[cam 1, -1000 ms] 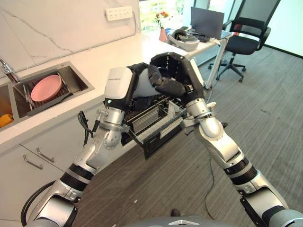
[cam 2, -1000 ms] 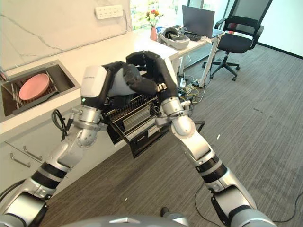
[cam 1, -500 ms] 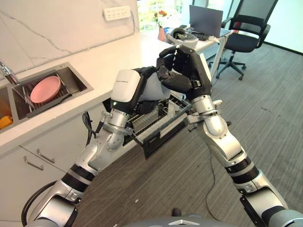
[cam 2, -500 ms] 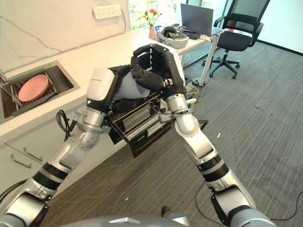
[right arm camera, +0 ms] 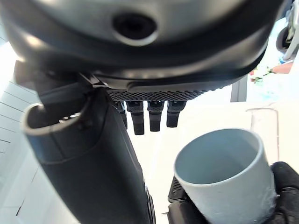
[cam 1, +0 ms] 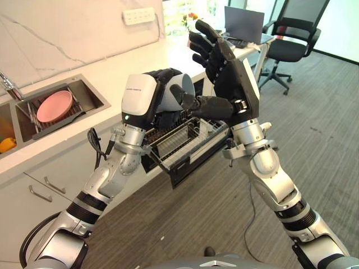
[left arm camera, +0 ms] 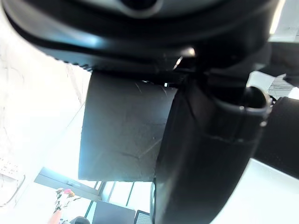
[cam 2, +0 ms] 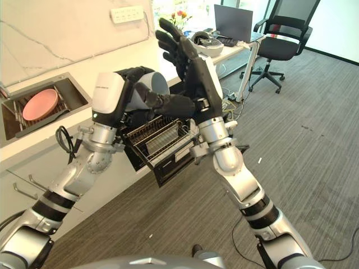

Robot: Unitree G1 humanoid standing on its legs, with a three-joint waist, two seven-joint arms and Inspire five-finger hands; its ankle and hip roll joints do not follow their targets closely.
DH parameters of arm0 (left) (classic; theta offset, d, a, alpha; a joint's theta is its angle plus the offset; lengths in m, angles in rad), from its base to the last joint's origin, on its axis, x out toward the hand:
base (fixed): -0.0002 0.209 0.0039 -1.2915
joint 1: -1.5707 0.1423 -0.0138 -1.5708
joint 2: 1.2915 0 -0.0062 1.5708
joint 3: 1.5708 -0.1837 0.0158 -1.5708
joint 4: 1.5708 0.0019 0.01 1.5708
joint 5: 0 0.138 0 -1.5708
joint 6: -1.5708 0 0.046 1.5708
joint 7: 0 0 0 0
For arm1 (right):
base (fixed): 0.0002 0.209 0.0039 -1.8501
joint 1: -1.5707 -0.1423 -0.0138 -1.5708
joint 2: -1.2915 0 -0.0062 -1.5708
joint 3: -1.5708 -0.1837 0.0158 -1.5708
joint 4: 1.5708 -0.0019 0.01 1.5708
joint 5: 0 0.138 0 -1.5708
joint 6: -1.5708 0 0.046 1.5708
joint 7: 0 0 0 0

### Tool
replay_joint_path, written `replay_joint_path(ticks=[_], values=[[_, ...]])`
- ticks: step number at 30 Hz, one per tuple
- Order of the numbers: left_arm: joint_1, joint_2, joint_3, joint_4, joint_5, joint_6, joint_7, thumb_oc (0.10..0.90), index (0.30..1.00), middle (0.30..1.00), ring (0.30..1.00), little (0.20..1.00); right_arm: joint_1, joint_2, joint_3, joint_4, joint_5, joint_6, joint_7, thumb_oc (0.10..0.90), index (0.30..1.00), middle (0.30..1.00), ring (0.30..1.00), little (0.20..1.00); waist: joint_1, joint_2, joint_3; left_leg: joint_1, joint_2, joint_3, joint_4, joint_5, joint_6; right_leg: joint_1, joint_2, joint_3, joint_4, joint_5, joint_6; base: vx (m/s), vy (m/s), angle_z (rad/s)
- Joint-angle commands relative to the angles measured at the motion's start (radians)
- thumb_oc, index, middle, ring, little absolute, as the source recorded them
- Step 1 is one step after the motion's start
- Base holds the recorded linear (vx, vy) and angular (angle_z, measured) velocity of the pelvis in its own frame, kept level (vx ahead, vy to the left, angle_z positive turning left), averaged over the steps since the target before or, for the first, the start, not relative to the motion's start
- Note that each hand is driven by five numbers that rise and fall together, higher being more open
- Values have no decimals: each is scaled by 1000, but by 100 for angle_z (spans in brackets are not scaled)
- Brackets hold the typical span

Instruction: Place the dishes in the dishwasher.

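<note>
Left hand (cam 2: 140,75) curled round grey cup (right arm camera: 224,168), held above pulled-out dishwasher rack (cam 1: 185,140). Right hand (cam 1: 224,61) spread open just beside cup, thumb stretched toward it. Best to lower slowly, turn mouth down, seat between rack wires before letting go. Cup's long axis roughly level, mouth facing right hand.

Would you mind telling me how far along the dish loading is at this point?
Done: the dishwasher rack is pulled out; nothing clearly loaded shows in it. In hand: the left robot hand holds a grey cup above the rack, while the right robot hand is open beside it. Left: racking the cup and fetching the pink plate from the sink.
</note>
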Motion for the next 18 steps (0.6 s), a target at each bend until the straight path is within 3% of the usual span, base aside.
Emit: replay_joint_path(ticks=[1, 10, 18], values=[[-139, 35, 67, -61, 29, -17, 84, 400, 300, 300, 300, 300, -40, 45, -88, -81, 75, -96, -8, 800, 900, 900, 900, 900, 5, -16, -62, 39, 38, -47, 4, -63, -47, 18, -69, -35, 18, -46, 106, 0, 0, 0], [-97, 30, 101, -70, 13, -18, 92, 400, 300, 300, 300, 300, 18, 41, -120, -36, 241, -109, 19, 800, 900, 900, 900, 900, 8, -22, -65, 37, 38, -50, 4, -63, -49, 18, -69, -39, 18, -46, 106, 0, 0, 0], [-74, 14, 90, -67, 4, -21, 78, 400, 300, 300, 300, 300, 14, 41, -90, -2, 275, -91, 43, 800, 900, 900, 900, 900, 15, -27, -65, 36, 39, -54, 4, -63, -50, 19, -68, -43, 18, -48, 103, 0, 0, 0]])
